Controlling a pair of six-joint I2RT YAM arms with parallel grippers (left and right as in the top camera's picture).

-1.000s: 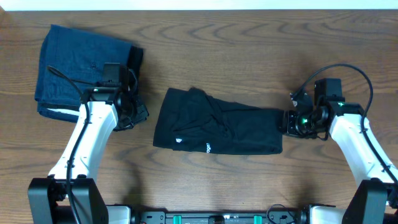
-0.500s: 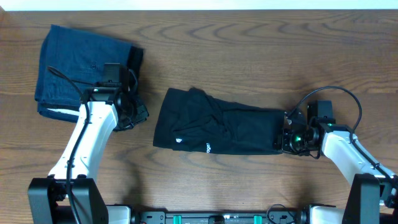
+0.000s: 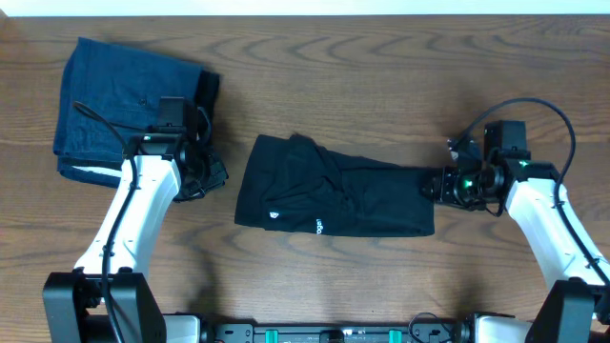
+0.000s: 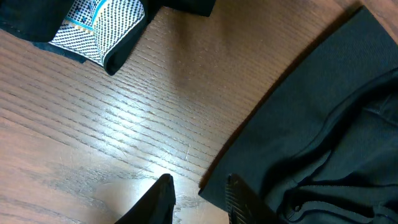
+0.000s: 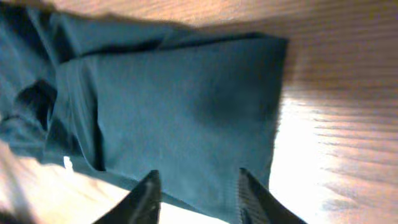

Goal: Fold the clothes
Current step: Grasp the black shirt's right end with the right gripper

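The clothes, one black shirt (image 3: 334,195), lie folded into a long rectangle at the table's middle, with small white marks near the front edge. My right gripper (image 3: 437,185) is at the shirt's right end. In the right wrist view it (image 5: 199,199) stands open over the black fabric (image 5: 174,99), with nothing gripped. My left gripper (image 3: 208,176) sits just left of the shirt. Seen from the left wrist it (image 4: 200,200) is slightly open above the wood, and the shirt's edge (image 4: 323,124) runs under one finger (image 4: 239,199).
A folded dark-blue garment (image 3: 124,105) lies at the back left, behind my left arm. Its white dotted edge (image 4: 99,25) shows at the top of the left wrist view. Bare wooden table (image 3: 381,86) surrounds the shirt.
My right gripper was shut at the shirt's right end and now stands open. That arm dipped toward the front edge, then came back. The left arm and the shirt have not moved.
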